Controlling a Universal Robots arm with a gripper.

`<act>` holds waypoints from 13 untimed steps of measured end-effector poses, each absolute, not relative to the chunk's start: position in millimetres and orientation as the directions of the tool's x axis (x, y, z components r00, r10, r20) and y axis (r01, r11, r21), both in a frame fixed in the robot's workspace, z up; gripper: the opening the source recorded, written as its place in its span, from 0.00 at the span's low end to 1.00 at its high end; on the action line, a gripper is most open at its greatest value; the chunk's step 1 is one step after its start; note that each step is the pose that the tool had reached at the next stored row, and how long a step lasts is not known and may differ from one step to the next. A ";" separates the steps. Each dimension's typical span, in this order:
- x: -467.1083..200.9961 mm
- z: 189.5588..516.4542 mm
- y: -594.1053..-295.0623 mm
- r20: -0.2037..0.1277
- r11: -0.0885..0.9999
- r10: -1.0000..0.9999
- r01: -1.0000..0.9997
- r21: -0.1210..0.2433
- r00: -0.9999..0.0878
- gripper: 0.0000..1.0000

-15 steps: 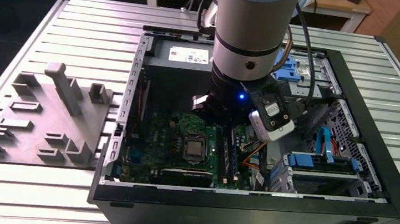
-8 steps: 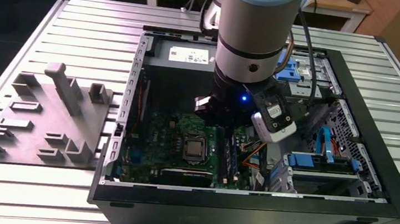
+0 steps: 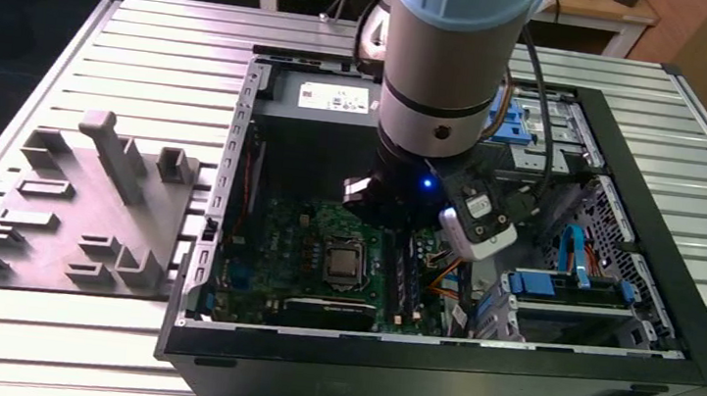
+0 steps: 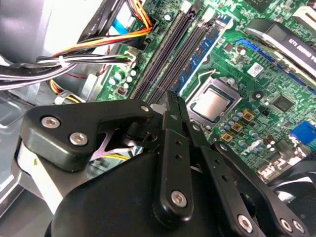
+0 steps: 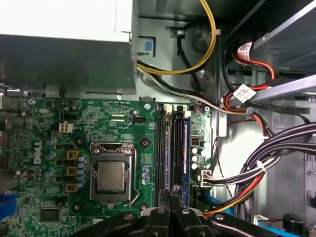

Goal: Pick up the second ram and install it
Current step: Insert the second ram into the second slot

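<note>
End effector [image 4: 171,101] closed, facing down

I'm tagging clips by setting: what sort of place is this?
Likely a robotics lab or assembly bench: an open computer case lies on a slatted metal table beside a grey parts fixture, with the arm's gripper above its motherboard.

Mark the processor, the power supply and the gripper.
processor [image 5: 111,176]: first wrist view, centre of its metal lid.
power supply [image 5: 64,64]: first wrist view, its grey side.
gripper [image 4: 174,99]: second wrist view, between its fingertips.

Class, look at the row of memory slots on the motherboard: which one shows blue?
The slot farthest from the processor; the others look black.
</note>
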State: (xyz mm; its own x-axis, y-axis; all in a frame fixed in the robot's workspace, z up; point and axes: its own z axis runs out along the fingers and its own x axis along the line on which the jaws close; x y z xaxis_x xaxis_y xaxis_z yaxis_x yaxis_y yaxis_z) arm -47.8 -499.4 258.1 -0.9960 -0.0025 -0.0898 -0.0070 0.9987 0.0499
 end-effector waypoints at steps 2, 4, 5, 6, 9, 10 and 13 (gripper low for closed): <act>-47.9 257.2 -499.4 -0.090 0.999 0.003 -0.002 0.050 -0.996 0.11; -47.9 256.8 -499.4 -0.090 0.999 0.003 -0.002 0.050 -0.996 0.11; -47.8 256.3 -499.3 -0.090 0.999 0.003 -0.001 0.050 -0.996 0.11; -47.4 255.7 -499.3 -0.090 0.999 0.003 -0.001 0.050 -0.996 0.11; -46.4 252.4 -499.2 -0.090 0.999 0.003 -0.002 0.050 -0.996 0.11; -45.9 251.6 -499.2 -0.090 0.999 0.003 -0.002 0.050 -0.996 0.11; -43.9 249.2 -498.9 -0.090 0.999 0.003 -0.002 0.050 -0.996 0.11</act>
